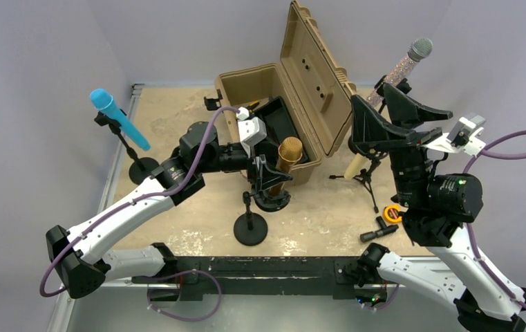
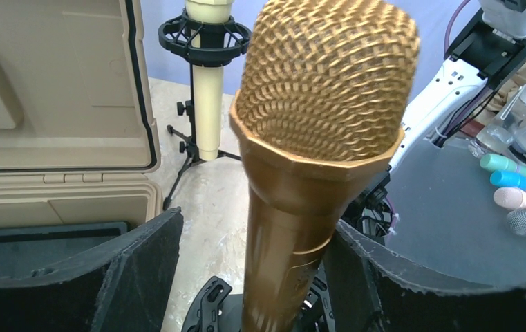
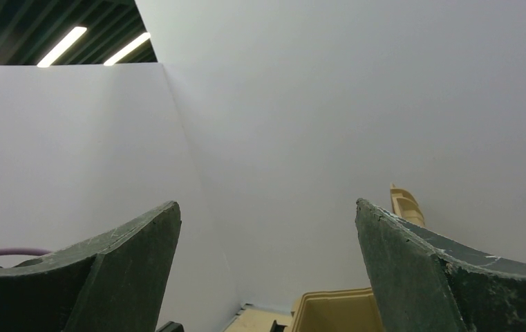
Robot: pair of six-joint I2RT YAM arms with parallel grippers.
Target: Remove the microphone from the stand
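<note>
Centre of the overhead view: gold microphone [image 1: 289,153] stands upright, seated in a black clip on a short round-base stand [image 1: 251,230]. It sits just in front of the open tan case [image 1: 267,79], whose lid is tipped back toward the upper right.

Left gripper [image 1: 272,184] reaches in from the left and straddles the microphone's body below the mesh head. Left wrist view: the handle runs up the middle between the two dark fingers [image 2: 142,277]. There is bare floor in the gap on the left side, and the right pad is close against the handle or touching it. The jaws are apart around the microphone, not clamped.

Right gripper [image 1: 384,114] is raised at the right of the frame. Its fingers [image 3: 128,270] are spread wide, with mostly the blank wall between them.

Also noted:
- blue microphone [image 1: 118,117], tilted on its own stand, upper left
- glittery microphone [image 1: 412,59], upper right
- cream microphone [image 2: 208,90] in a ring mount on a tripod, just right of the case
</note>
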